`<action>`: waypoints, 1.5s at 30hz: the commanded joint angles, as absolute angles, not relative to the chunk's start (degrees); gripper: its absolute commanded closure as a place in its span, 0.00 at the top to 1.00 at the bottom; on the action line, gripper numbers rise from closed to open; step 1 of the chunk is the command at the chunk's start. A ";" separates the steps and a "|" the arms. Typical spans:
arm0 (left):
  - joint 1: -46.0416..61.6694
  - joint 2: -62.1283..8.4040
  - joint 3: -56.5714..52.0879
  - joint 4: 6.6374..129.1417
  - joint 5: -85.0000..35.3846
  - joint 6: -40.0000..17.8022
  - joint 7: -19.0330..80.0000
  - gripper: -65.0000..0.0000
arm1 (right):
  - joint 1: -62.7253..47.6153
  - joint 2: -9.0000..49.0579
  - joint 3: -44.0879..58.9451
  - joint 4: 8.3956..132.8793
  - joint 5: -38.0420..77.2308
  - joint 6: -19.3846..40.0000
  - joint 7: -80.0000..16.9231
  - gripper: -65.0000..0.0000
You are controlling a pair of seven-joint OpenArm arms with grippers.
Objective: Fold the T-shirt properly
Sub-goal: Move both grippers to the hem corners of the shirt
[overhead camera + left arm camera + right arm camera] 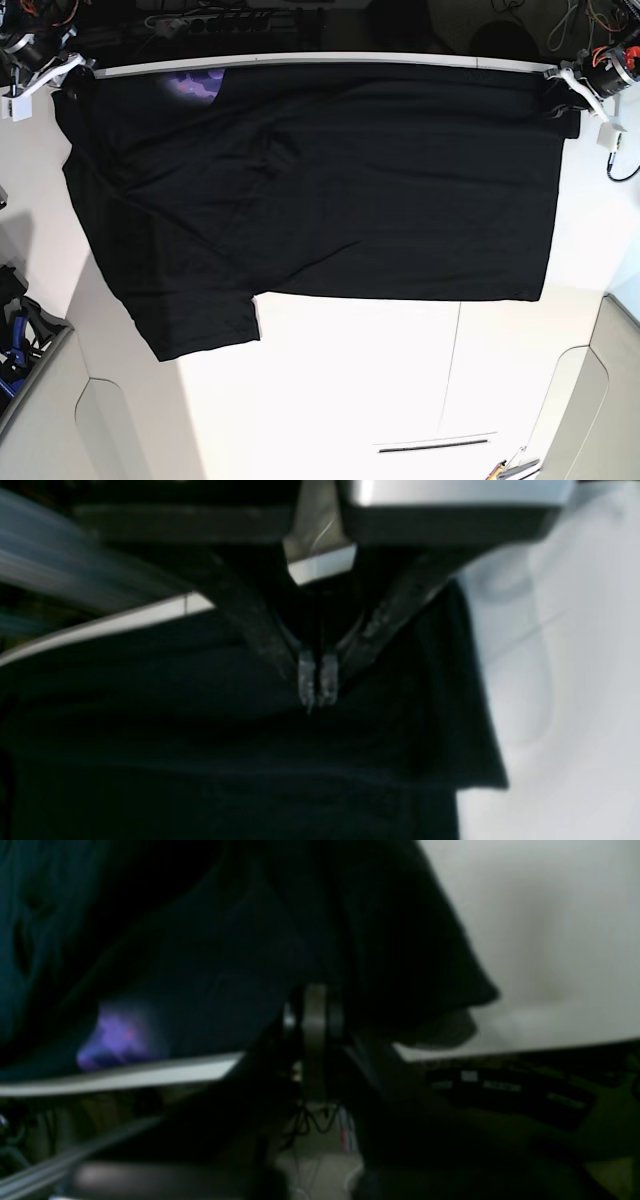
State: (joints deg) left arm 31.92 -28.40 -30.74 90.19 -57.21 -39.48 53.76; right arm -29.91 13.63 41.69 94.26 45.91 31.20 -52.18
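Note:
The black T-shirt (330, 200) lies spread wide on the white table (400, 380), its upper edge running along the table's far edge. A patch of purple print (195, 85) shows at the top left, and the print (115, 1040) appears blurred in the right wrist view. At the shirt's top right corner my left gripper (562, 100) is shut on nothing; its fingertips (306, 677) are well above the T-shirt (200, 740). My right gripper (68, 85) is shut and empty above the top left corner, where its fingers (312, 1010) are in the air over the dark T-shirt (225, 950).
One sleeve (200, 320) hangs out toward the lower left. A power strip (210, 18) and cables lie beyond the far table edge. Blue-handled tools (15, 345) sit in a bin at the left, and small tools (515, 467) lie at the bottom right.

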 commanded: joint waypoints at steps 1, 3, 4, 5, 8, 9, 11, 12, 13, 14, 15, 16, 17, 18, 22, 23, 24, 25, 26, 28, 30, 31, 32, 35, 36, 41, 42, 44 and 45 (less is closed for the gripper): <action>32.23 -29.41 -31.22 92.33 -58.26 -40.00 52.97 0.06 | -29.80 14.46 42.15 95.04 47.99 31.33 -51.48 0.00; 32.23 -29.39 -31.22 94.61 -58.22 -40.00 52.99 0.13 | -28.99 14.46 42.15 95.11 50.11 31.35 -51.55 0.00; 32.23 -29.39 -31.22 95.64 -58.22 -40.00 52.97 0.15 | -28.93 14.46 42.15 95.11 50.78 31.40 -51.55 0.00; 32.23 -29.39 -31.20 96.53 -58.19 -40.00 52.97 0.15 | -28.75 14.46 42.15 95.13 51.51 31.53 -51.55 0.00; 32.21 -29.39 -31.22 98.41 -57.82 -40.00 52.95 0.15 | -28.49 14.46 42.15 95.61 52.97 31.94 -51.51 0.00; 32.21 -29.41 -31.20 98.78 -57.84 -40.00 52.88 0.15 | -27.99 14.44 42.15 95.96 52.95 31.94 -51.51 0.00; 31.66 -29.36 -31.20 99.00 -57.71 -40.00 52.73 0.15 | -27.20 14.44 42.15 96.88 52.95 31.94 -51.44 0.00; 31.24 -29.36 -31.20 99.00 -56.93 -40.00 52.71 0.18 | -26.17 14.46 42.15 97.38 52.95 31.94 -51.44 0.00; 30.76 -29.39 -31.20 99.00 -56.14 -40.00 52.56 0.23 | -25.26 14.48 42.15 97.97 52.95 31.94 -51.44 0.00; 30.28 -29.39 -31.20 99.00 -55.35 -40.00 52.49 0.28 | -24.21 14.55 42.15 98.54 52.95 31.94 -51.44 0.00; 29.80 -29.41 -31.20 99.00 -55.13 -40.00 52.47 0.32 | -23.03 14.59 42.15 99.04 52.93 31.94 -51.42 0.00; 29.32 -29.39 -31.20 99.00 -55.07 -40.00 52.49 0.35 | -21.65 14.79 42.15 99.39 52.84 31.94 -51.20 0.00; 28.82 -29.39 -31.20 99.00 -55.07 -40.00 52.47 0.36 | -20.14 14.98 42.15 99.50 52.66 31.94 -51.11 0.00; 28.36 -29.39 -31.20 99.00 -55.05 -40.00 52.51 0.36 | -18.46 15.29 42.13 99.50 51.96 31.97 -50.96 0.02; 27.49 -29.39 -31.20 99.00 -54.78 -40.00 52.49 0.36 | -11.57 16.36 41.69 99.48 46.94 31.97 -50.76 0.27; 27.49 -29.39 -31.20 99.00 -54.78 -40.00 52.49 0.36 | -9.93 16.62 41.39 99.46 45.23 31.94 -50.59 0.33; 27.49 -29.39 -31.20 99.00 -54.81 -40.00 52.47 0.36 | -8.40 16.84 40.99 99.35 43.31 31.94 -49.84 0.36; 27.46 -29.39 -31.20 99.00 -54.81 -40.00 52.29 0.36 | -7.03 17.15 40.45 99.09 41.41 31.92 -48.80 0.37; 27.49 -29.39 -31.20 99.00 -54.81 -40.00 52.05 0.36 | -5.65 17.52 39.70 98.65 39.57 31.90 -47.83 0.37; 27.46 -29.39 -31.20 99.00 -54.81 -40.00 51.64 0.36 | -2.61 18.44 37.74 96.95 36.40 31.66 -46.87 0.37; 27.46 -29.39 -31.20 99.00 -54.81 -40.00 51.62 0.36 | 0.67 19.77 34.94 93.82 33.91 31.33 -46.41 0.37; 27.46 -29.39 -31.20 99.00 -54.81 -40.00 51.62 0.36 | 2.44 20.47 33.30 91.57 32.88 31.31 -46.26 0.40; 27.49 -29.39 -31.20 99.00 -54.78 -40.00 51.64 0.36 | 4.21 21.26 31.57 88.92 32.14 31.31 -46.00 0.44; 27.49 -29.41 -31.20 99.00 -53.84 -39.64 51.66 0.36 | 9.72 23.88 25.71 79.00 29.98 31.31 -43.88 0.56; 27.49 -29.41 -31.20 99.00 -53.36 -39.16 51.64 0.36 | 11.57 24.73 23.79 75.48 29.23 31.31 -42.81 0.57; 27.49 -29.39 -31.20 99.00 -52.88 -39.20 51.64 0.36 | 20.45 26.68 17.06 59.05 27.83 31.33 -40.53 0.57; 27.49 -29.39 -31.20 99.00 -52.93 -39.18 51.59 0.36 | 21.65 26.59 16.27 56.45 27.94 31.40 -40.53 0.57; 27.46 -29.39 -31.20 99.00 -52.93 -39.18 51.40 0.36 | 23.33 26.50 14.59 52.42 28.77 32.45 -40.60 0.57; 27.46 -29.39 -31.20 99.00 -52.93 -39.18 51.22 0.36 | 23.68 26.50 13.78 51.03 29.30 32.42 -40.71 0.57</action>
State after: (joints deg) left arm 27.59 -28.40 -30.72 98.19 -51.94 -39.07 52.45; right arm 22.39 25.50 13.47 50.33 28.56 32.14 -41.41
